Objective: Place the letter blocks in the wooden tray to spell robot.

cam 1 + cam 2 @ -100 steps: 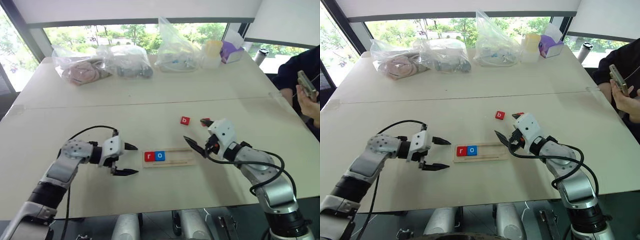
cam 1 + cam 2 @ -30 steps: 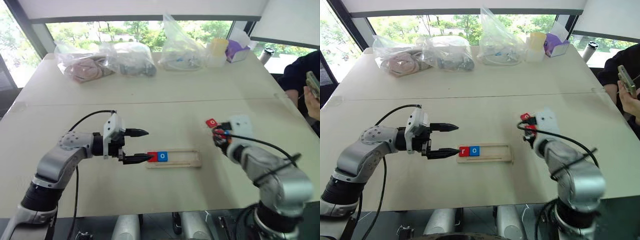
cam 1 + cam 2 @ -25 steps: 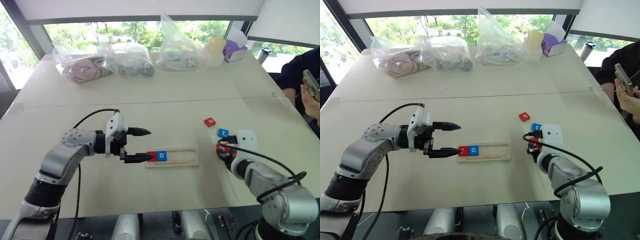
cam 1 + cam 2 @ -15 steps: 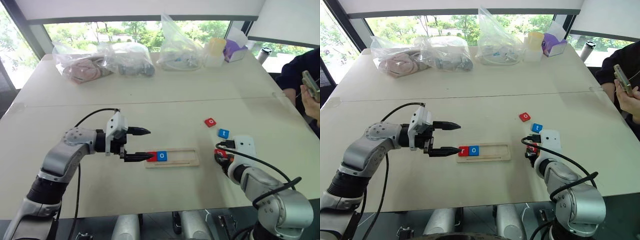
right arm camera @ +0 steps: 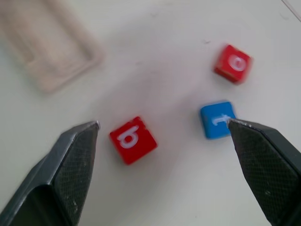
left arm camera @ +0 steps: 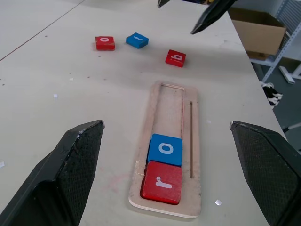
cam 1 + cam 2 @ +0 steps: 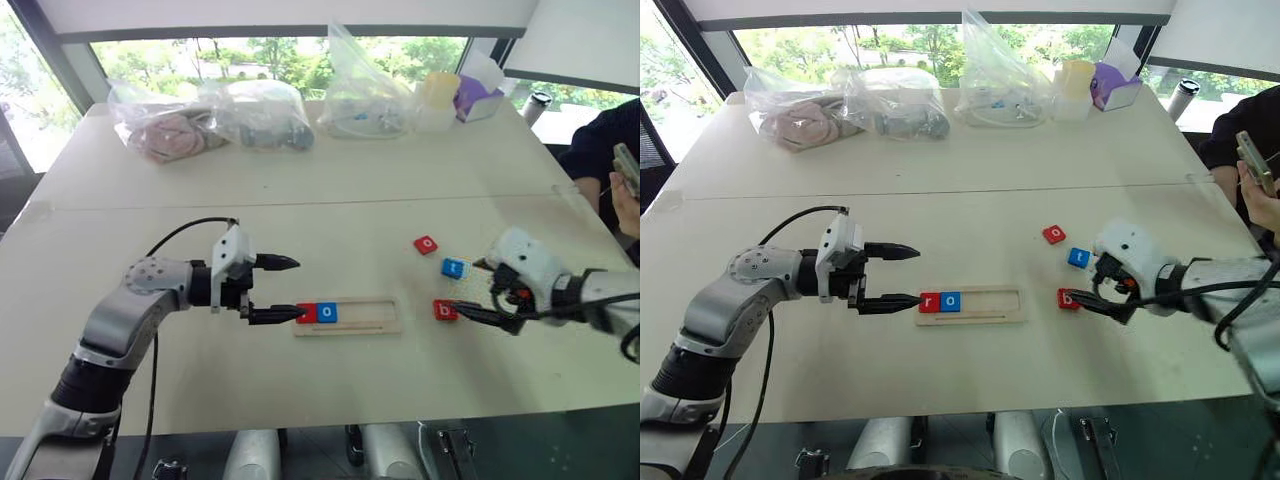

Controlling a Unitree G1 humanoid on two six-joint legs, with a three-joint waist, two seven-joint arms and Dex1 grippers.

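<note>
tray: the long narrow light-wood tray [image 7: 347, 313] sits mid-table with a red square "r" tile [image 6: 162, 181] and a blue square "o" tile [image 6: 165, 149] seated at its left end. The other three slots are bare.

loose tiles: three are out on the cream tabletop [image 7: 300, 220], off the tray's right end. The red "b" tile [image 7: 444, 310] is nearest the tray, the blue "t" tile [image 7: 453, 267] is just beyond it, and the red "o" tile [image 7: 425, 244] is furthest back. None of them touch each other.

left gripper: the left gripper [image 7: 286, 288] is spread wide and holding nothing. It's parked at the tray's left end, with the lower finger's tip right by the "r" tile; can't tell if it touches.

right gripper: the right gripper [image 7: 1087, 294] is also wide open and empty. It hovers by the "b" tile, and in the right wrist view that tile lies between its fingers but near one of them.

step: looks like "b" is up next, for the third slot.

next move: I'd guess centre on the "b", drop, pinch its edges, carry it over and seat it snug against the blue "o". Watch the letter's orientation, since it could read as a "q".
</note>
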